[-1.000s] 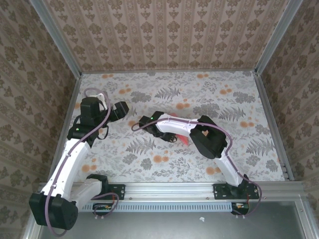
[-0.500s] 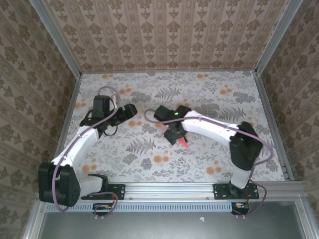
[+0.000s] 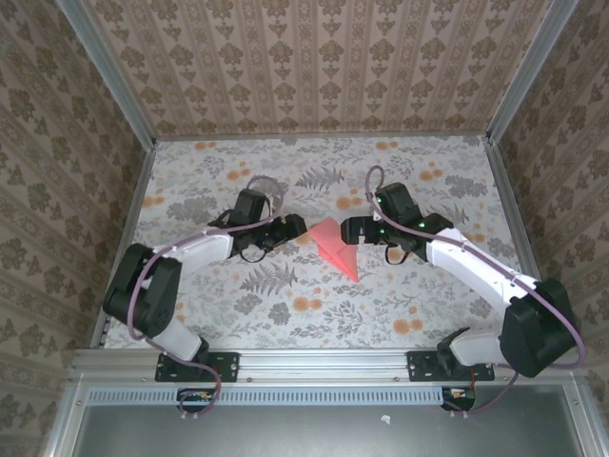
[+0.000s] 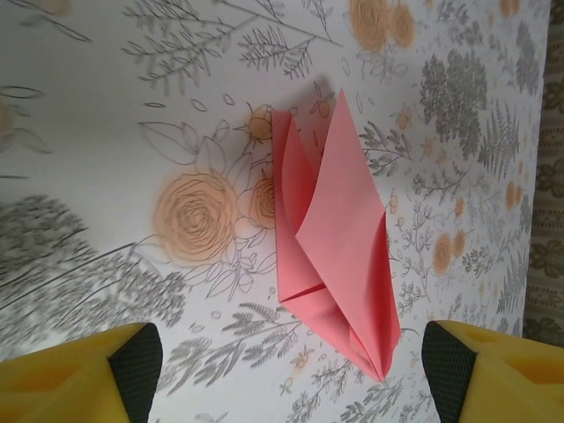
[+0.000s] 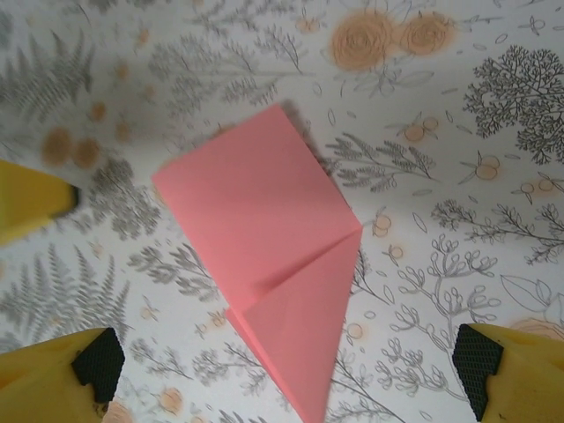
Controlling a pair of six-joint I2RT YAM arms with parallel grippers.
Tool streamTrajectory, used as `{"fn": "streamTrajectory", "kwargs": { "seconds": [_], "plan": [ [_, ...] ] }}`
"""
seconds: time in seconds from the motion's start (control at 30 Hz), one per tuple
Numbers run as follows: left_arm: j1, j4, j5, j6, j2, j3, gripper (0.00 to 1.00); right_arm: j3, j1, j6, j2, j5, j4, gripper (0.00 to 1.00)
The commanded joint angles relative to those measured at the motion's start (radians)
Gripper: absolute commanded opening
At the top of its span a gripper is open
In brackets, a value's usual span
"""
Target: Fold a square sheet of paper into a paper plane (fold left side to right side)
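On floral table point(image 3: 238, 295), paper plane point(image 3: 333, 245) untouched, left tool point(image 3: 297, 228) and right tool point(image 3: 347, 228) flanking, wide open

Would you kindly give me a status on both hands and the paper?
Left hand open, right hand open. Folded pink paper lying on the table between them, ungripped. No obstruction seen.

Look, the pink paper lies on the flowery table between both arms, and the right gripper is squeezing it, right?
Not squeezing. The right gripper is open, its fingers wide apart and clear of the pink paper, as the right wrist view shows. The rest is right.
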State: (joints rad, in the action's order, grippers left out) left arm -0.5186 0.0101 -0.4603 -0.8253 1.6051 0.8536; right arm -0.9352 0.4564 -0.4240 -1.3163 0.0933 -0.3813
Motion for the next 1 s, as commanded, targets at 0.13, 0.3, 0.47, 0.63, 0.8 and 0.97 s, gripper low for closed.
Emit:
{"fn": "streamTrajectory", "kwargs": {
  "seconds": [0.13,0.3,0.47,0.63,0.8,0.97],
  "plan": [
    [-0.04,0.12,-0.063,-0.055,0.151,0.115,0.74,0.097,-0.087,-0.071,0.095,0.118,0.126,1.0],
    [-0.05,0.154,-0.088,-0.068,0.23,0.144,0.61,0.122,-0.128,-0.058,0.117,0.155,0.122,1.0],
    [-0.039,0.181,-0.107,-0.054,0.277,0.158,0.35,0.123,-0.172,-0.042,0.104,0.264,0.142,1.0],
    [-0.007,0.205,-0.134,-0.002,0.242,0.123,0.09,0.083,-0.19,0.0,0.029,0.362,0.134,1.0],
    [0.03,0.193,-0.234,0.132,0.164,0.068,0.01,0.028,-0.192,0.067,-0.08,0.495,0.167,0.95],
    [0.056,0.128,-0.338,0.286,0.1,0.012,0.0,-0.012,-0.191,0.122,-0.237,0.65,0.259,0.82]
  ]
}}
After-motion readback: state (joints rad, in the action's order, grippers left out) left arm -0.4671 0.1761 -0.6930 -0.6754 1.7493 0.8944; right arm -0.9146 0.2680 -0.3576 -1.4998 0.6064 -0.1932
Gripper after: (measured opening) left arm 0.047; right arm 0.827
